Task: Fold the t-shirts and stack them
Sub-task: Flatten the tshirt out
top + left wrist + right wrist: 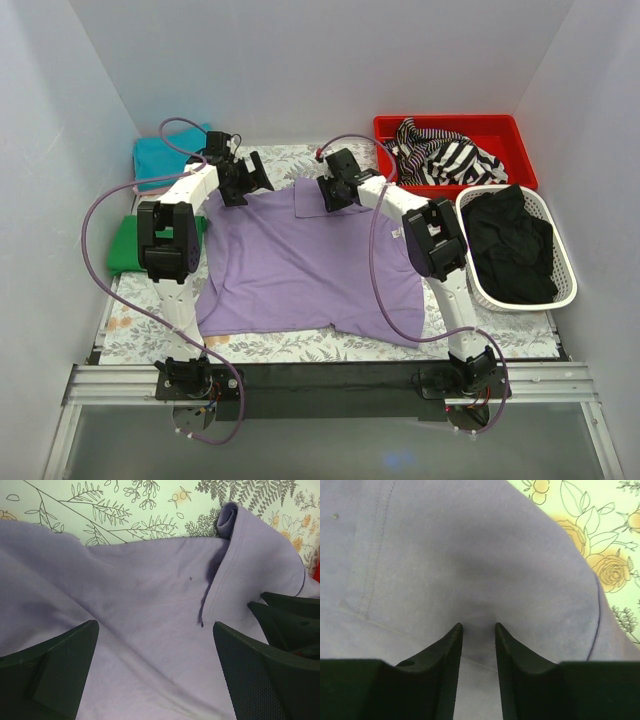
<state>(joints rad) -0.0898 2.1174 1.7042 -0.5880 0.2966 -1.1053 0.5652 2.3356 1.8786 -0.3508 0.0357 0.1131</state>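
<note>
A lavender t-shirt [300,260] lies spread out on the floral table cover, with a folded flap at its far edge. My left gripper [250,178] hovers at the shirt's far left corner. In the left wrist view this gripper [155,625] is wide open over the cloth [150,580], with nothing between the fingers. My right gripper [330,190] is at the far middle edge. In its wrist view the gripper [478,625] stands narrowly open, tips pressed onto the lavender cloth [470,545]. A teal folded t-shirt [160,155] and a green one [125,245] lie at the left.
A red bin [445,122] holding striped cloth [450,155] stands at the back right. A white basket [565,290] with black clothing [510,245] is in front of it. White walls close in both sides and the back. The floral cover [600,555] shows beyond the shirt.
</note>
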